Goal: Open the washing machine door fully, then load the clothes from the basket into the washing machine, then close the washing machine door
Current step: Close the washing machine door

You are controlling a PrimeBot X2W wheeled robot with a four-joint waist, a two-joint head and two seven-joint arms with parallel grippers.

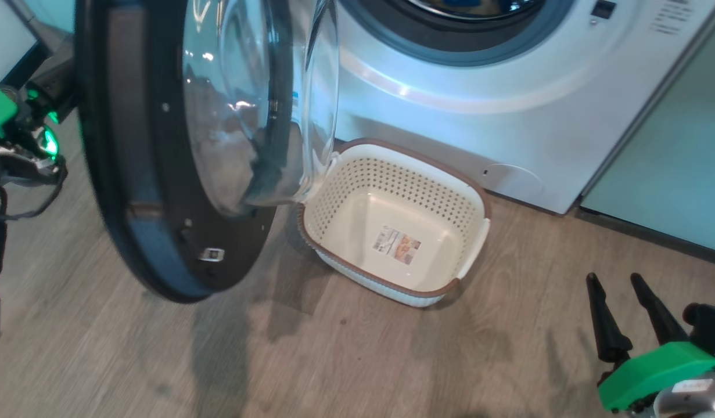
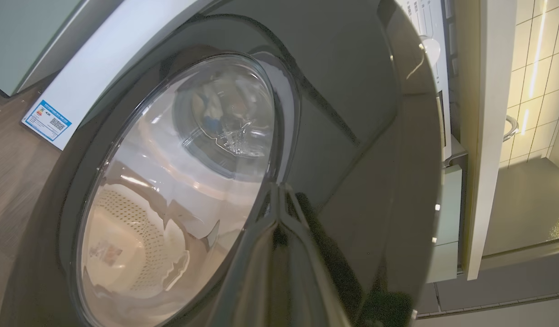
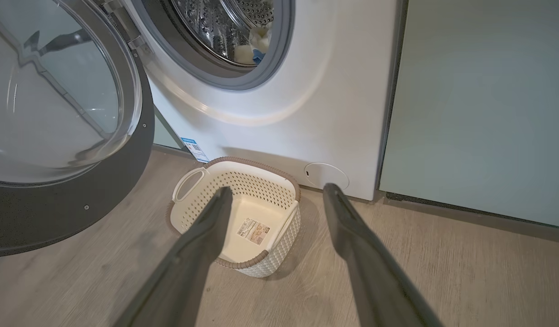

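While left end effector (image 2: 279, 187) (closed) touches door (image 2: 352, 113), right end effector (image 1: 614, 278) hovers wide.

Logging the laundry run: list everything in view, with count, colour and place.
washing machine: one, white, ahead
drum: one, steel, grey-ringed, exposed
washing machine door: one, black rim, clear glass, swung open at left
clothes: count unclear, pale yellow with blue, inside drum
basket: one, cream, brown rim, empty, on floor before machine
cabinet: one, pale green, right of machine
floor: grey-brown wood
left claw: dark, shut, at door's outer face
right claw: dark, open, low right, above floor
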